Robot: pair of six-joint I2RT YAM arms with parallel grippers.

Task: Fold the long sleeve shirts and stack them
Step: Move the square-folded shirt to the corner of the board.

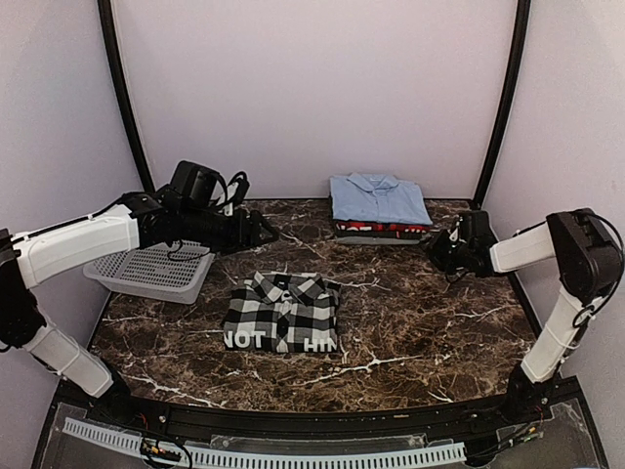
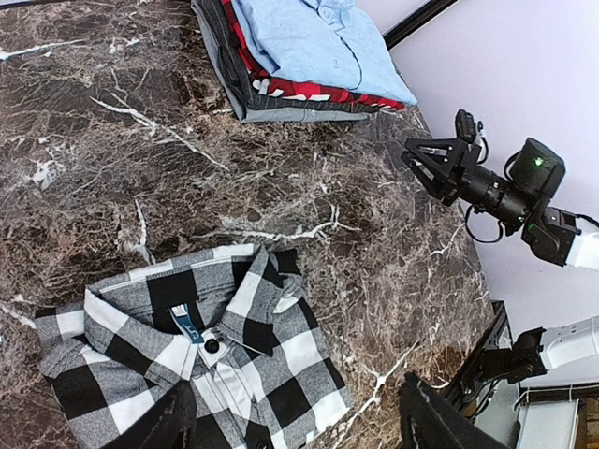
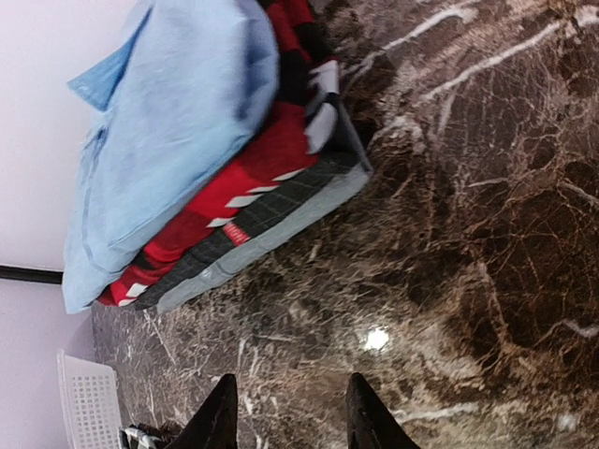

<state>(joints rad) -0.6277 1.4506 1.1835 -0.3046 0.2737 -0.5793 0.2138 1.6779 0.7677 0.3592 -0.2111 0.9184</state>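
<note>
The black-and-white check shirt (image 1: 283, 313) lies folded in the middle of the dark marble worktop (image 1: 420, 322), collar towards the back wall and white lettering along its near edge. At the back sits a neat stack: the light blue shirt (image 1: 379, 198) on top, the red shirt (image 3: 234, 187) under it, then a dark garment, and a light grey one at the bottom. The left fingers (image 2: 435, 421) hang above the far side of the check shirt, spread wide with nothing between them. The right fingers (image 3: 367, 416) hover just right of the stack, parted a modest way and empty, pointing at it. A grey perforated basket (image 1: 151, 271) rests at the left edge under the left arm
</note>
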